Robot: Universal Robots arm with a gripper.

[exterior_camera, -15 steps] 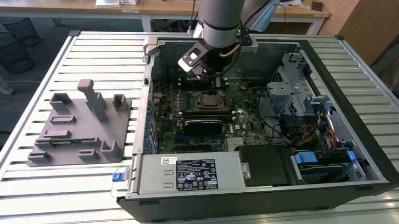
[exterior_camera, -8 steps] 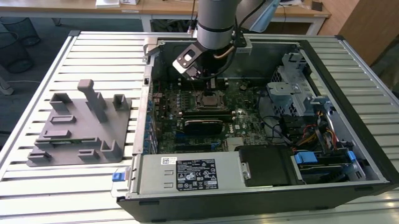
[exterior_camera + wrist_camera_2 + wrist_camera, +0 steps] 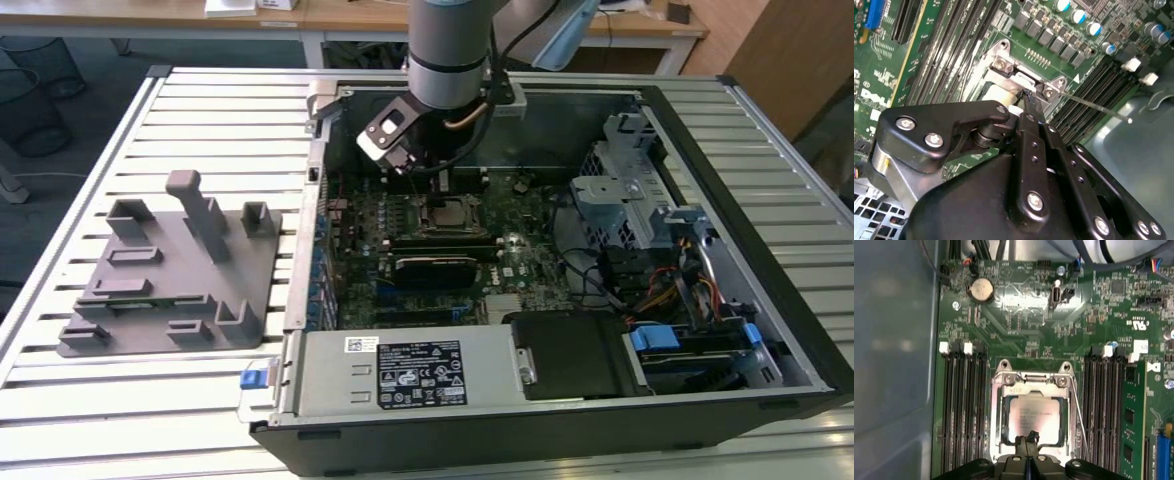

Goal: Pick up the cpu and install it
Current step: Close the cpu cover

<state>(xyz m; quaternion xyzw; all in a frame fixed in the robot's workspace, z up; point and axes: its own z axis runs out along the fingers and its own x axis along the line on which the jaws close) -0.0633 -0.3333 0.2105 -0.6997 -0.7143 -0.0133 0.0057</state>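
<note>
The cpu (image 3: 1034,416), a silvery square chip, lies flat inside the metal-framed socket (image 3: 995,415) on the green motherboard (image 3: 1019,325). In the exterior view the cpu (image 3: 450,212) sits mid-board inside the open computer case. My gripper (image 3: 1029,437) hangs just above the chip's near edge with its two black fingers pressed together and nothing between them. In the second wrist view the gripper (image 3: 1026,95) tapers to a point over a pale corner of the cpu (image 3: 998,95). The gripper's body hides the rest of the chip there.
A thin wire socket lever (image 3: 1079,412) runs along one side of the socket. Black memory slots (image 3: 961,405) flank it on both sides. A grey plastic holder tray (image 3: 160,270) lies on the slatted table at the exterior view's left. Drive bays and cables (image 3: 654,230) fill the case's right side.
</note>
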